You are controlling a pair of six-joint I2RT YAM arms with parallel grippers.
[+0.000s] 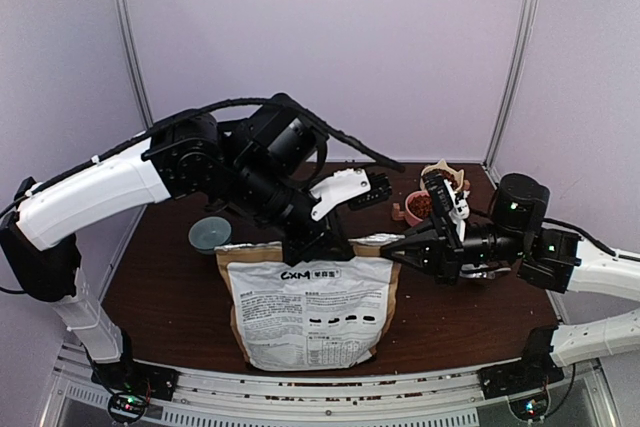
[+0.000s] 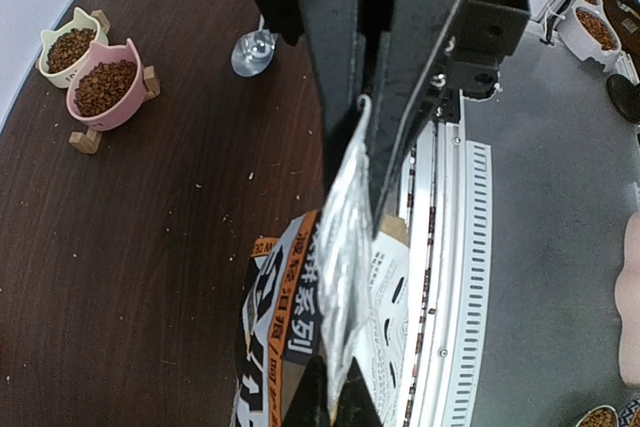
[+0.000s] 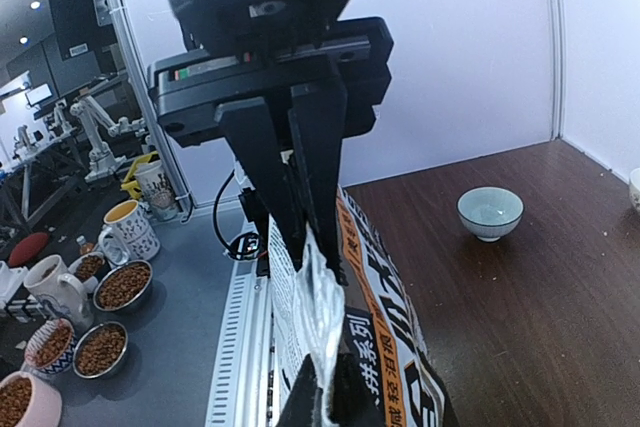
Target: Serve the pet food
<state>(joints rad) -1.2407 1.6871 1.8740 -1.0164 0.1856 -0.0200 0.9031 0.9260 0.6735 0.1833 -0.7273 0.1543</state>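
Note:
The brown kraft CXM bag [image 1: 310, 312] stands upright at the table's near edge, its top pinched flat. My left gripper [image 1: 322, 244] is shut on the bag's silvery top edge [image 2: 345, 247] near the middle. My right gripper [image 1: 398, 247] is shut on the same top edge at its right end [image 3: 325, 327]. Each wrist view shows its own fingertips low on the seam and the other gripper clamped further along. Reddish-brown pet food [image 1: 420, 205] fills a pink cat-ear bowl [image 2: 130, 105] and a cream one [image 2: 47, 43] at the back right. The bag's contents are hidden.
An empty pale blue-green bowl [image 1: 210, 234] sits left of the bag, also in the right wrist view [image 3: 490, 212]. A slotted metal rail [image 2: 455, 247] runs along the table's near edge. Off the table stand mugs and bowls of kibble [image 3: 110, 292]. Crumbs dot the dark wood.

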